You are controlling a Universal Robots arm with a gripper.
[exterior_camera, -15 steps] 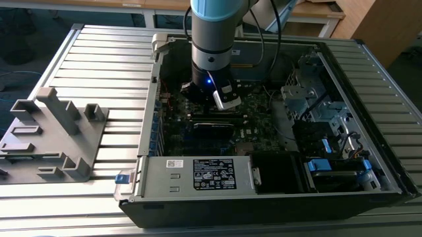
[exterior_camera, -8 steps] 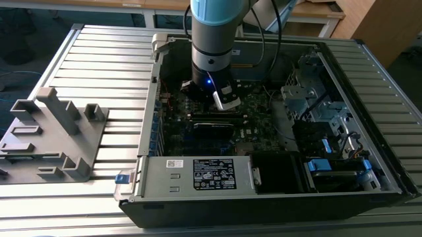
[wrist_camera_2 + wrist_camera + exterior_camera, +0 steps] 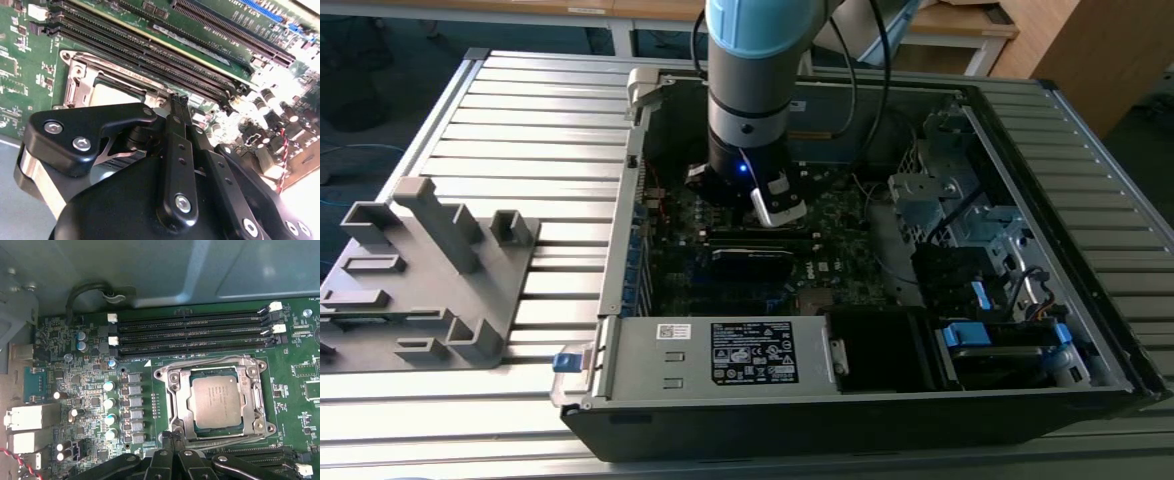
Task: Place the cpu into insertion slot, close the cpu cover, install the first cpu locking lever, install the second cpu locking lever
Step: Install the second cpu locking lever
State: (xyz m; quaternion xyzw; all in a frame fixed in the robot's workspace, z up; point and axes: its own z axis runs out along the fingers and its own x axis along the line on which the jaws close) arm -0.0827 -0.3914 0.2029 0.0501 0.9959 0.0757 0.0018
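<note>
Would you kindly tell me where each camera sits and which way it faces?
Exterior view: off the arm, above, looking down into the open computer case; the arm shows.
First wrist view: on the arm, facing the motherboard, with the cpu under the cpu cover; gripper links show.
Second wrist view: on the arm, low across the gripper.
Both wrist views share the socket.

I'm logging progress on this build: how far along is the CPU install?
Done: the cpu sits in the insertion slot, with the cpu cover down around it. In hand: the gripper is at the socket's edge. Whether the locking levers are latched can't be told.
</note>
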